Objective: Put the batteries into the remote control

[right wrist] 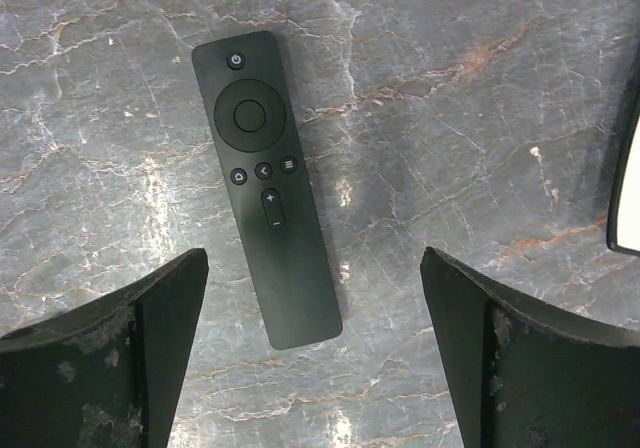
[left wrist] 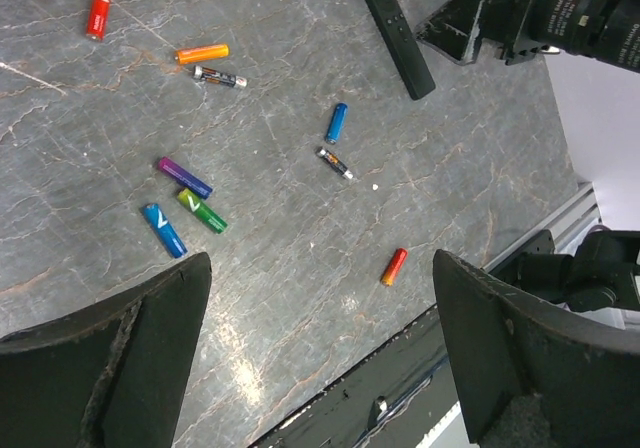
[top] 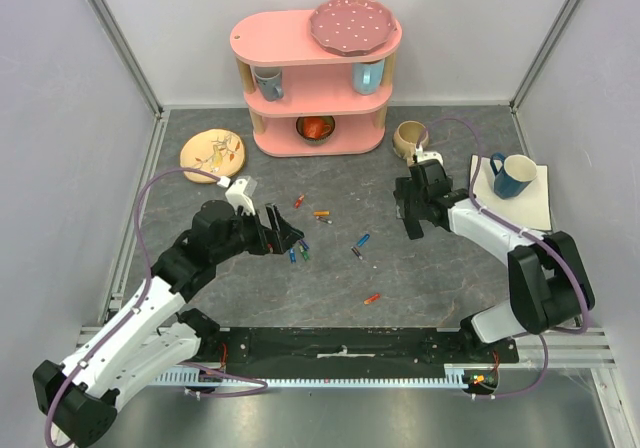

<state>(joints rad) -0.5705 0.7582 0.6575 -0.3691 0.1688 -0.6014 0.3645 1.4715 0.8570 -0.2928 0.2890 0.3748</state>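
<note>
Top external view: left gripper (top: 283, 230), open and empty, above scattered batteries (left wrist: 337, 123), probably light, slick and apt to roll; pinch mid-length. Right gripper (top: 413, 220), open and empty, over the remote control (right wrist: 266, 183), seemingly rigid, buttons up, right of centre; grip its long edges.

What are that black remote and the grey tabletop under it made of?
The remote control looks like matte black plastic: an even, dull surface with moulded buttons. The tabletop looks like dark grey stone or a marble-print mat, with pale and rusty veins and glossy glare; I cannot tell which.
</note>
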